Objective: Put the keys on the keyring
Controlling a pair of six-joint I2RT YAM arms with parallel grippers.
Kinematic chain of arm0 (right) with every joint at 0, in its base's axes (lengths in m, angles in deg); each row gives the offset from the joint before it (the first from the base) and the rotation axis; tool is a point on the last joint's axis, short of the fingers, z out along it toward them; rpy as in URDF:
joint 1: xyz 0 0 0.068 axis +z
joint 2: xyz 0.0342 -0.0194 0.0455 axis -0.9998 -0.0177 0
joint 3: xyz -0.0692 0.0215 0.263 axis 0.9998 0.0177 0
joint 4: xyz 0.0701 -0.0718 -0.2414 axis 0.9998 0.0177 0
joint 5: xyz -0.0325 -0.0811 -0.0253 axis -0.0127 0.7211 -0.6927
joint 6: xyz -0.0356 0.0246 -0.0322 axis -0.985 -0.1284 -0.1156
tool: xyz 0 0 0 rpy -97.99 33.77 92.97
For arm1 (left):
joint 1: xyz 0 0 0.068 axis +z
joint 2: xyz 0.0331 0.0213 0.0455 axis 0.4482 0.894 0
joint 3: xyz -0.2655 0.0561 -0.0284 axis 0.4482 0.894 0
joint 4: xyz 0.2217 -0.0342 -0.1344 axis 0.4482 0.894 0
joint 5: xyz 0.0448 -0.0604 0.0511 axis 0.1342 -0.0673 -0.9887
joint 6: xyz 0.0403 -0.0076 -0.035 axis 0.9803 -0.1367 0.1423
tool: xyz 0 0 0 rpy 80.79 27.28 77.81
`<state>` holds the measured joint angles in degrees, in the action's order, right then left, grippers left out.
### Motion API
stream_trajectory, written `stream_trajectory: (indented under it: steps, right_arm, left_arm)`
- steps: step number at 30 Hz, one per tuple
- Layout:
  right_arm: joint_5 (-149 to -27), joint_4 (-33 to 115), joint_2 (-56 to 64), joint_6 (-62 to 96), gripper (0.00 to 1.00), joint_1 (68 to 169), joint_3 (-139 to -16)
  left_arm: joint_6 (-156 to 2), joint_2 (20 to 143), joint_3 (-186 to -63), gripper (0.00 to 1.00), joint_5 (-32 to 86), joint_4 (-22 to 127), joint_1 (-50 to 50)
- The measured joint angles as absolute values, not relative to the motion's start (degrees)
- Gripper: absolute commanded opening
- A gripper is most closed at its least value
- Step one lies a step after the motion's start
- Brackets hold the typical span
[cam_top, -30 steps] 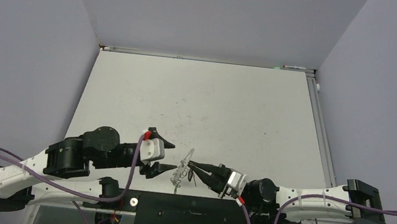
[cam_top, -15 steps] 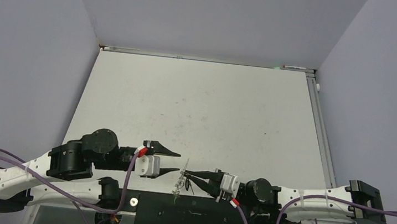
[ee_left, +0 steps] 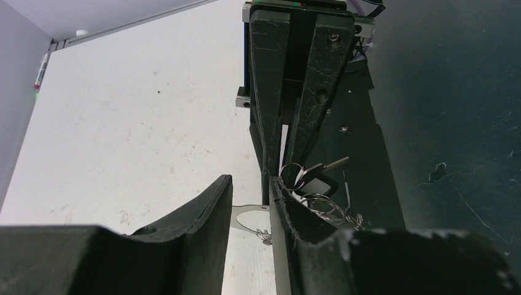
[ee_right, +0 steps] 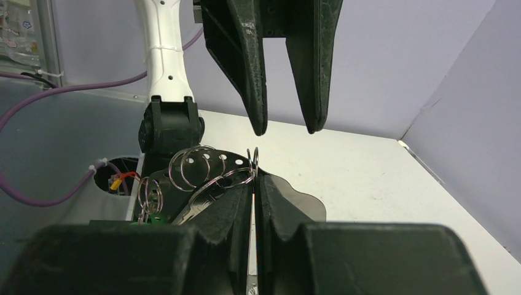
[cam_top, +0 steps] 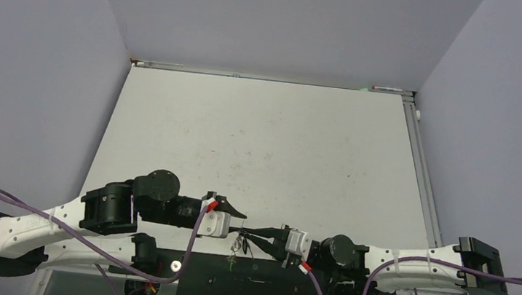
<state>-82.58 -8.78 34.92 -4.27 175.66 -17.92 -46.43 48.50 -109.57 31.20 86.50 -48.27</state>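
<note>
My right gripper (ee_right: 254,176) is shut on the keyring (ee_right: 254,158), pinching one silver ring at its fingertips. More rings, a silver key (ee_right: 196,209) and a small green piece (ee_right: 158,218) hang to its left. From above, the keyring (cam_top: 237,245) dangles near the table's front edge, below the right gripper (cam_top: 248,232). My left gripper (cam_top: 241,222) faces it tip to tip with a narrow gap between its fingers. In the left wrist view the left gripper (ee_left: 250,180) shows a flat silver plate (ee_left: 246,215) beyond the gap. A black-headed key (ee_left: 321,174) hangs beside the right finger.
A black base plate (cam_top: 252,271) runs along the near edge under both grippers. Purple cables (cam_top: 190,239) loop off each arm. The white table (cam_top: 266,141) stretches back to grey walls on three sides.
My left gripper has moved right, up to the right gripper's tip, and its jaws have narrowed. The right gripper has stayed shut on the ring and shifted slightly down.
</note>
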Motion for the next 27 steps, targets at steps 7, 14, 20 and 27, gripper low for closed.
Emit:
stream_trajectory:
  steps: [7,14,20,27]
  right_arm:
    - [-82.76,-8.37,34.92,-4.29,0.05,175.66,-17.92]
    - [-82.78,-8.37,34.92,-4.27,0.05,175.66,-17.94]
    - [-82.82,-7.54,34.92,-4.27,0.05,175.68,-18.03]
    - [-83.11,-7.1,34.92,-4.25,0.05,175.68,-18.38]
  left_arm:
    - [-46.38,48.7,-109.57,0.27,31.16,87.28,-48.27]
    - [-46.47,49.36,-109.57,0.31,31.22,88.73,-48.27]
    - [-46.56,50.6,-109.57,0.3,31.94,89.8,-48.27]
    - [-46.8,51.37,-109.6,0.24,32.07,89.99,-48.27]
